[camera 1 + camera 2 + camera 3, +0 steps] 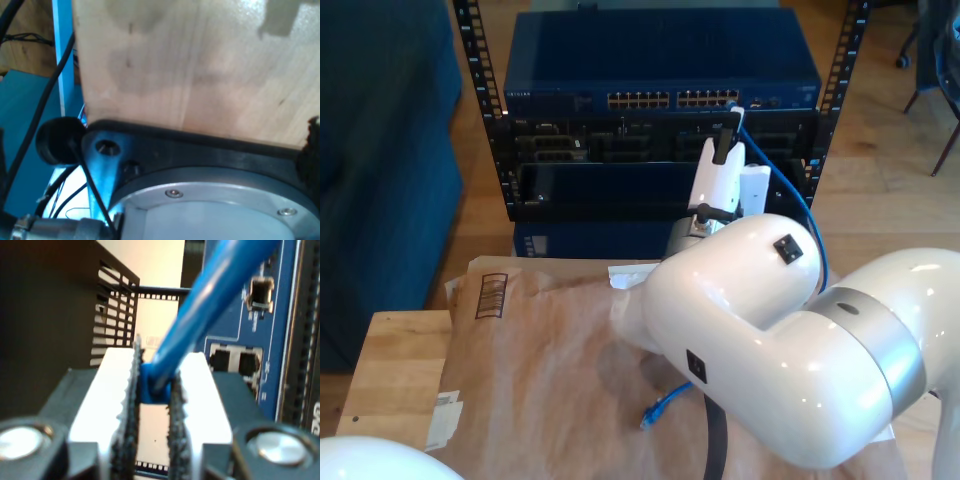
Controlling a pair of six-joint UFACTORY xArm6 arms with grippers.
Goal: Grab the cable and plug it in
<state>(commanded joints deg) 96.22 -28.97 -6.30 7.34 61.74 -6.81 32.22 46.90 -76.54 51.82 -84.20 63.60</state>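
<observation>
The exterior camera looks down over the arm (790,350) at the rack (660,120); the second wrist camera sits close against that rack (285,340).

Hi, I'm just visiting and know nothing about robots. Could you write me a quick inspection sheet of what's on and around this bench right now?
Surface: wooden table, mostly covered by crumpled brown paper.
Job's things: blue cable; one plug is pinched at the rack, the other plug end lies loose on the paper.
Clutter: a white label at the paper's edge.
Grippers: my second end effector is shut on the cable, up against the blue switch; my first end effector cannot be judged.
Cables: dark robot cable beside the table.
Surroundings: black equipment rack, wooden floor, chair legs at the exterior view's right.
</observation>
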